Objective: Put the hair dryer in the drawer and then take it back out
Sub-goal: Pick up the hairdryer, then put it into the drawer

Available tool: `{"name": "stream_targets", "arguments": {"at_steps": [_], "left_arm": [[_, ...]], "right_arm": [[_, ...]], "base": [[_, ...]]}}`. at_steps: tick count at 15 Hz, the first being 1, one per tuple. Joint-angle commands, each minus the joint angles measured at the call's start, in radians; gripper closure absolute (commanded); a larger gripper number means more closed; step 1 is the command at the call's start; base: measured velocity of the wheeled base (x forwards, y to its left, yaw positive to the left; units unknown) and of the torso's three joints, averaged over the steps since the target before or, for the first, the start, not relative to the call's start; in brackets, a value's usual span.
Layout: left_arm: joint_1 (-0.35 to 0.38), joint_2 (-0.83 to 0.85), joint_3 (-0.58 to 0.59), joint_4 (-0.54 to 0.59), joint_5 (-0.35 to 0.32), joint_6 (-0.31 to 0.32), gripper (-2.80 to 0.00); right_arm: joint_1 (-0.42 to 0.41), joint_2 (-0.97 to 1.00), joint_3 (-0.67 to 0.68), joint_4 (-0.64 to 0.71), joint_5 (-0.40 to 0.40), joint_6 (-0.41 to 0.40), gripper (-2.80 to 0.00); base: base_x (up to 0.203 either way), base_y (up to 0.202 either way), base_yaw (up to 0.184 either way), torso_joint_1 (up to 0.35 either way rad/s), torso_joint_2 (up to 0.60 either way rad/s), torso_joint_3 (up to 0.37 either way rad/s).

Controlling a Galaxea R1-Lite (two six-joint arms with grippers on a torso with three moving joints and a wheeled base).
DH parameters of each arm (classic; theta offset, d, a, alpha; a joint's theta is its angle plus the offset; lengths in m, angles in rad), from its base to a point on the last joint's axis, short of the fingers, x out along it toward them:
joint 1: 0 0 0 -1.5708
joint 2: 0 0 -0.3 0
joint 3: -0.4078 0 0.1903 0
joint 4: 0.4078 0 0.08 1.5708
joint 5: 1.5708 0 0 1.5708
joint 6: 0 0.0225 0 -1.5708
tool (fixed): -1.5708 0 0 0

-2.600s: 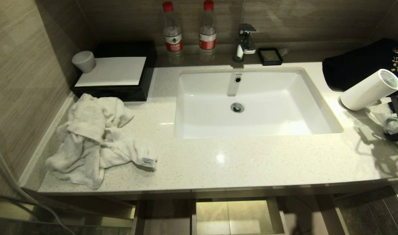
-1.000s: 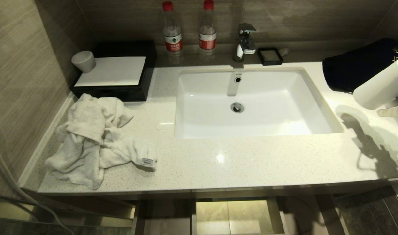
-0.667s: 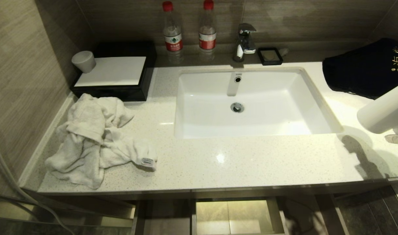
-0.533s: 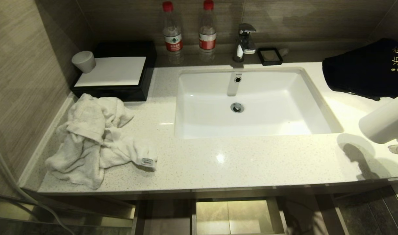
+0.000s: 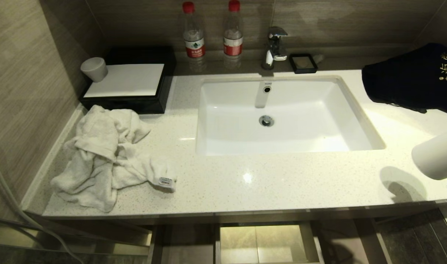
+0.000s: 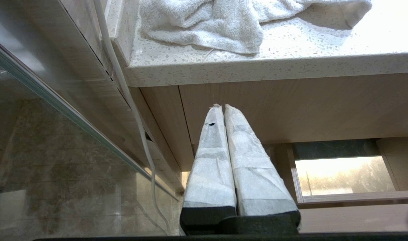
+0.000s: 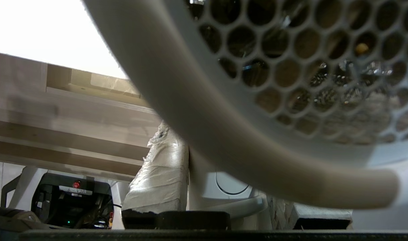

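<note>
Right gripper (image 7: 224, 204) clamped round a handle; left gripper (image 6: 223, 108) closed, empty.

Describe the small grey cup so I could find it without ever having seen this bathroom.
Start at the white sink and look across the counter to its far left corner, where a black box sits against the wall. The grey cup stands on the box's white top, the only cup here, far shorter than the two red-capped bottles.

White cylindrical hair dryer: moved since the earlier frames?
Yes. The white cylindrical hair dryer, clamped by the right gripper, has come toward the speckled countertop's front edge, away from the dark cloth bag.
</note>
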Motion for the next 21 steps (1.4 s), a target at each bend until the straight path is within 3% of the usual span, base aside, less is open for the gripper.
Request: {"name": "stream_targets", "arguments": {"at_steps": [1, 12, 21], "left_arm": [[0.000, 0.001, 0.002, 0.000, 0.000, 0.000, 0.00], [0.000, 0.001, 0.002, 0.000, 0.000, 0.000, 0.00], [0.000, 0.000, 0.002, 0.000, 0.000, 0.000, 0.00]], "right_arm": [[0.001, -0.054, 0.030, 0.003, 0.002, -0.001, 0.00], [0.019, -0.208, 0.125, -0.006, 0.003, -0.001, 0.00], [0.045, -0.202, 0.134, -0.009, 0.005, 0.042, 0.00]], "base": [[0.000, 0.000, 0.000, 0.000, 0.00, 0.000], [0.000, 0.000, 0.000, 0.000, 0.00, 0.000], [0.000, 0.000, 0.000, 0.000, 0.00, 0.000]]}}
